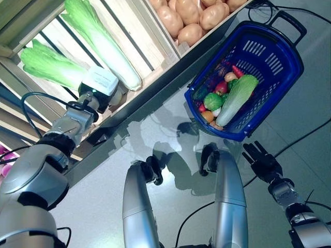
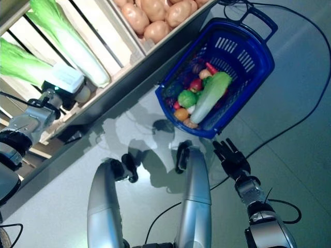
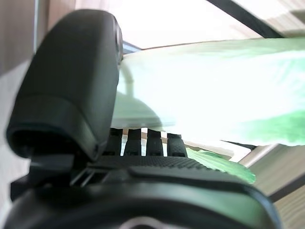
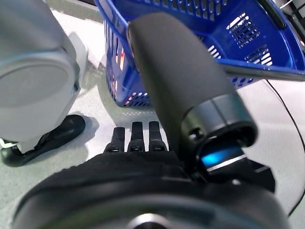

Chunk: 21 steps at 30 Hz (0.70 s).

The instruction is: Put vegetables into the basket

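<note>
Left eye view: the left hand (image 1: 101,85) reaches into the slatted wooden crate (image 1: 139,26) at the far left, at the stem ends of two napa cabbages, a long cabbage (image 1: 101,39) and a second cabbage (image 1: 49,64) to its left. Its fingers are hidden behind the hand's white back here, and in the left wrist view they run straight beneath the pale cabbage body with the thumb raised, so the hand appears relaxed and not closed round anything. The right hand (image 1: 262,160) hangs with straight, spread fingers just near of the blue basket (image 1: 289,67), which stands on the floor at the right and already holds a cabbage and small mixed vegetables. A crate of potatoes (image 1: 189,15) lies beyond. Likely risks: the smooth, tapering cabbage may slip from a shallow grasp; its length may catch on the crate's slats or front edge on lifting; and the basket, already partly filled, may let it roll out over the rim.
</note>
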### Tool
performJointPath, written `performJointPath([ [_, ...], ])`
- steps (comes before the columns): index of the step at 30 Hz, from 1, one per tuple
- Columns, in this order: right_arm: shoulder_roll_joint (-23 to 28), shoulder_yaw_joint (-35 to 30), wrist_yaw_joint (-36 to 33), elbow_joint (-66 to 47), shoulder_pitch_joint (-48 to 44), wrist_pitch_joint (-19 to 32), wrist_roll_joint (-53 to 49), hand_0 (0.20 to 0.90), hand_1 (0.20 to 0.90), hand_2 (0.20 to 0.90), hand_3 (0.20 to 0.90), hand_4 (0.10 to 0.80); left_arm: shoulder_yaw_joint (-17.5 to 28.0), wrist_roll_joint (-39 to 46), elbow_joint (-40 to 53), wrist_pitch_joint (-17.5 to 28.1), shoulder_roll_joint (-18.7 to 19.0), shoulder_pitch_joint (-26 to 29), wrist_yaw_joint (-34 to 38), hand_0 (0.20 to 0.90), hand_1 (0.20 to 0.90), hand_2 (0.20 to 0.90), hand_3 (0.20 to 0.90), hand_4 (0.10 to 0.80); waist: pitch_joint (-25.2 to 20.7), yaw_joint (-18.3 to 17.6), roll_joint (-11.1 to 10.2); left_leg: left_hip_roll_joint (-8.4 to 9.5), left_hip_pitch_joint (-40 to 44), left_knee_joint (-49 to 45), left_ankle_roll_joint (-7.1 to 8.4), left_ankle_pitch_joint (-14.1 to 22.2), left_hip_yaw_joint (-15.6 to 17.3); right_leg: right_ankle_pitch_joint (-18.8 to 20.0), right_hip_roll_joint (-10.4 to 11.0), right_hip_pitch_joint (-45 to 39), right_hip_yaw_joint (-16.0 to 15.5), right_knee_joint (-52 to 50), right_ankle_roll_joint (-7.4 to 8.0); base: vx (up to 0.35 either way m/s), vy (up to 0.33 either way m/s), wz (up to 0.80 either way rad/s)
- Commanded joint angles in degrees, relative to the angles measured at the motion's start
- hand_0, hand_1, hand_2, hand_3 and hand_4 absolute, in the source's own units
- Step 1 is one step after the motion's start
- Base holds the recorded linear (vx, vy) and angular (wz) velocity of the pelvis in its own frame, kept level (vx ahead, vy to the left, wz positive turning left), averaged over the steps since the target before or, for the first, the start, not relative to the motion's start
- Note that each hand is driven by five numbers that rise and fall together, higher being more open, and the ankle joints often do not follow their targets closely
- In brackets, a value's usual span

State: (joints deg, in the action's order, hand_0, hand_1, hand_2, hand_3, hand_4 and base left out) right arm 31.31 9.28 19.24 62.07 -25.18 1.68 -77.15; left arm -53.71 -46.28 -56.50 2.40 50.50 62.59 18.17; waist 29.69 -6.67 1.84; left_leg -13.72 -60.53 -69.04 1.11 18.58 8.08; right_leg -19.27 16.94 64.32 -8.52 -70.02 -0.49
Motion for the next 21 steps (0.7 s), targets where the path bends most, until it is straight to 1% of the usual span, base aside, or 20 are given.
performJointPath([
  [1, 2.2, -4.4, 3.9, -1.2, 2.1, 2.1, -4.0, 0.9, 0.9, 0.9, 0.9, 0.8, -0.2, 1.3, -4.3, 0.3, 8.0, -2.2, 0.3, 0.3, 0.3, 0.3, 0.3, 0.4, 0.1, 0.6, -0.1, -0.87, 8.0, 2.6, 1.25, 6.8, 2.3, 2.9, 2.5, -10.1, 1.1, 7.4, 5.55, 0.002, 0.031, -0.04],
  [3, 2.2, -4.4, 4.3, -1.4, 1.7, 1.8, -3.8, 0.9, 0.9, 0.9, 0.9, 0.8, 0.5, 1.4, -4.5, 0.6, 7.9, -3.1, 0.9, 0.3, 0.3, 0.3, 0.3, 0.4, -0.1, 0.6, 0.0, -0.83, 10.2, 4.8, 1.39, 6.0, 2.8, 3.5, 2.0, -12.1, 1.1, 9.2, 5.72, 0.014, 0.022, -0.05],
  [6, 2.1, -3.8, 5.6, -1.7, 1.6, 1.9, -2.7, 0.9, 0.9, 0.9, 0.9, 0.8, 1.6, 1.9, -5.4, 1.3, 7.6, -5.1, 2.1, 0.3, 0.3, 0.3, 0.3, 0.4, -0.9, 0.4, 0.0, -0.87, 13.5, 8.9, 2.02, 4.2, 3.6, 4.6, 1.1, -15.2, 1.4, 12.7, 5.86, 0.025, 0.032, -0.08],
  [8, 2.0, -3.2, 5.5, -2.5, 1.6, 1.6, -2.2, 0.9, 0.9, 0.9, 0.9, 0.8, 2.3, 2.3, -5.7, 1.9, 7.5, -6.2, 3.2, 0.3, 0.3, 0.3, 0.3, 0.4, -1.7, 0.2, 0.0, -0.91, 15.6, 11.8, 2.3, 2.9, 4.2, 5.3, 0.6, -17.3, 1.5, 15.1, 5.72, 0.023, 0.032, -0.12],
  [11, 1.5, -2.8, 6.2, -3.0, 2.2, 1.4, -3.0, 0.9, 0.9, 0.9, 0.9, 0.8, 2.8, 4.5, -5.6, 2.7, 7.5, -6.9, 5.0, 0.3, 0.3, 0.3, 0.3, 0.4, -2.8, 0.2, 0.0, -0.97, 18.0, 14.5, 2.44, 1.5, 5.0, 5.8, 0.5, -19.6, 1.2, 17.2, 5.37, 0.01, -0.011, -0.17],
  [16, -0.2, -2.3, 6.3, -4.0, 4.2, 2.0, -3.3, 0.9, 0.9, 0.9, 0.9, 0.8, 3.4, 5.4, -4.2, 4.5, 7.8, -7.7, 5.3, 0.3, 0.3, 0.3, 0.3, 0.4, -5.1, 0.2, 0.0, -0.31, 22.7, 18.6, 2.13, -0.2, 5.6, 6.3, 0.5, -24.2, 0.5, 20.6, 4.87, 0.022, -0.034, -0.06],
  [19, -1.6, -2.4, 6.2, -3.8, 5.9, 2.4, -2.7, 0.9, 0.9, 0.9, 0.9, 0.8, 4.0, 7.4, -2.9, 5.9, 7.4, -9.7, 8.0, 0.3, 0.3, 0.3, 0.3, 0.4, -7.4, 0.4, 0.2, 0.32, 27.4, 22.5, 1.53, -1.2, 6.4, 6.7, 0.6, -28.7, -0.4, 24.0, 4.58, 0.057, -0.052, -0.07],
  [21, -2.2, -2.4, 6.2, -4.1, 6.6, 2.7, -2.5, 0.9, 0.9, 0.9, 0.9, 0.8, 4.8, 9.1, -2.1, 6.0, 7.2, -10.8, 9.0, 0.3, 0.3, 0.3, 0.3, 0.4, -8.2, 0.4, 0.1, 0.56, 29.3, 24.2, 1.38, -1.8, 6.8, 7.0, 0.6, -30.6, -0.8, 25.6, 4.57, 0.075, -0.056, -0.05],
])
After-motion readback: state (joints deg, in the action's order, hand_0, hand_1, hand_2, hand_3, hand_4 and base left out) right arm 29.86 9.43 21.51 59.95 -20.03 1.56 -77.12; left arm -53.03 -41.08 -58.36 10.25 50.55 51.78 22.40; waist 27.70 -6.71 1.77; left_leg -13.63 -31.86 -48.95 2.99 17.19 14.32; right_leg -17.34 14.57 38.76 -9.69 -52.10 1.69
